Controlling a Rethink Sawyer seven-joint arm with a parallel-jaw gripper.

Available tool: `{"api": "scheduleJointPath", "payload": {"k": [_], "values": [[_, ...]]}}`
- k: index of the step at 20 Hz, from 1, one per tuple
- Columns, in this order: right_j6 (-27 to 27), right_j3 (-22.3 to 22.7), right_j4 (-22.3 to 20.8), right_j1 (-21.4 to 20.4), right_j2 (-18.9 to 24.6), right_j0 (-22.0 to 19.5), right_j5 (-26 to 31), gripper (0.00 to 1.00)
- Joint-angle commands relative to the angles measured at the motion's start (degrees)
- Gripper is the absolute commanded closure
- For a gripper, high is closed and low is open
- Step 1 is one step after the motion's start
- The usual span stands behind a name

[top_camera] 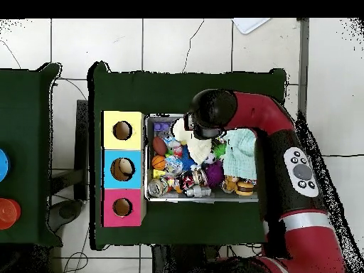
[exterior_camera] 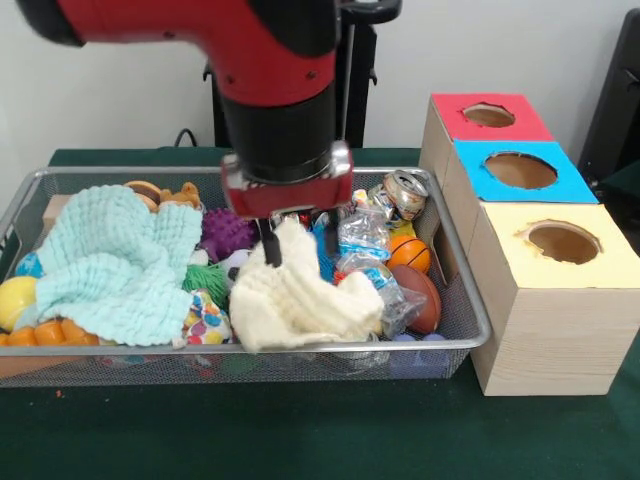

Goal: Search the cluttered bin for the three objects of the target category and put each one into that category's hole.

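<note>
Green table [exterior_camera: 300, 430] on tiled floor [top_camera: 99, 43]

light: bright, even | shadows: soft | blur: arm top, front view

Mesh bin [exterior_camera: 478, 318] cluttered, printed piece [exterior_camera: 207, 322] front, yellow-top hole [exterior_camera: 564, 241] empty

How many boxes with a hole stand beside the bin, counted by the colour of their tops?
Red top: 1
Blue top: 1
Yellow top: 1
Total: 3 boxes, all standing in one row next to the bin.
</note>
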Motion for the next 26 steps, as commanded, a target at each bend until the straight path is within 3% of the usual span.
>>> {"api": "scheduleJointPath", "payload": {"k": [1,8,13,15,22,26], "values": [[8.80,8.31,2.58,-2.07,-1.47,1.38,-2.15,0.00],[7.48,7.69,3.68,-1.51,-2.38,1.02,-2.52,0.00],[-4.14,1.55,-7.31,0.95,-3.85,-0.87,-8.31,0.00],[-7.89,-0.79,-9.58,1.32,-3.22,-2.07,-8.01,0.00],[-13.84,-3.53,-12.78,-0.78,-0.09,-4.65,-4.18,0.00],[-14.42,-3.22,-13.59,1.79,1.98,-6.58,-6.77,0.00]]}}
